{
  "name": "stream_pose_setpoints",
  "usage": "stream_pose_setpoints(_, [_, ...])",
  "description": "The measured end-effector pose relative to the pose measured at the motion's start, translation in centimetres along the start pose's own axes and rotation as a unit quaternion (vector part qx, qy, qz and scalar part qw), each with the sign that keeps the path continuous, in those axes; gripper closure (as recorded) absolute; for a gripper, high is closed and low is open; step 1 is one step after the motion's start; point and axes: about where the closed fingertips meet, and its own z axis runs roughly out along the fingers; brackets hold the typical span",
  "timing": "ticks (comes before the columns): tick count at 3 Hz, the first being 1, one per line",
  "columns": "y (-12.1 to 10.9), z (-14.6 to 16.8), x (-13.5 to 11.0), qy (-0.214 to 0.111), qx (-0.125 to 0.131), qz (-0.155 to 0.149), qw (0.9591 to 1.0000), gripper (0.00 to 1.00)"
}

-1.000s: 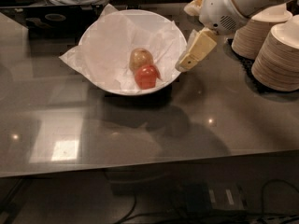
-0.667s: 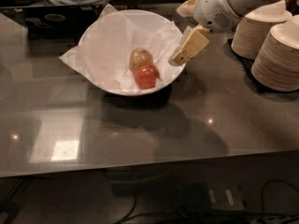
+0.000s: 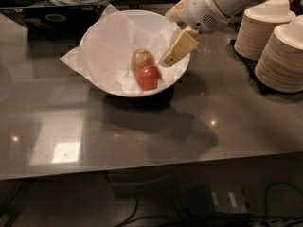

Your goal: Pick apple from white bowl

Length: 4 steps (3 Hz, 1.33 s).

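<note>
The grey desk (image 3: pixel 142 145) carries the white bowl (image 3: pixel 118 90). The apple (image 3: pixel 147 77) lies low in the bowl on the crinkled paper lining, towards its near side, touching a duller tan object (image 3: pixel 142 59) just behind it. It looks firm, smooth, glossy and light, likely to slip or roll, so I would pinch it across its widest part from above. The gripper (image 3: pixel 168 39) hangs over the bowl's right side, its fingers (image 3: pixel 180 46) spread apart, holding nothing, clear of both objects. Stacked paper bowls (image 3: pixel 277 46) stand right of the bowl.
</note>
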Motion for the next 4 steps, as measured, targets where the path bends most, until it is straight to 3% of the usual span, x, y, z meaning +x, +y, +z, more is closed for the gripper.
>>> stream_pose_setpoints(1, [0.5,1.4,-0.1,0.0,-0.02,0.0,0.9998,0.28])
stream_pose_setpoints(3, [2.7,4.0,-0.3,0.007,-0.071,-0.008,0.9974,0.24])
stream_pose_setpoints(4, [3.6,5.2,0.0,0.012,-0.093,-0.009,0.9956,0.29])
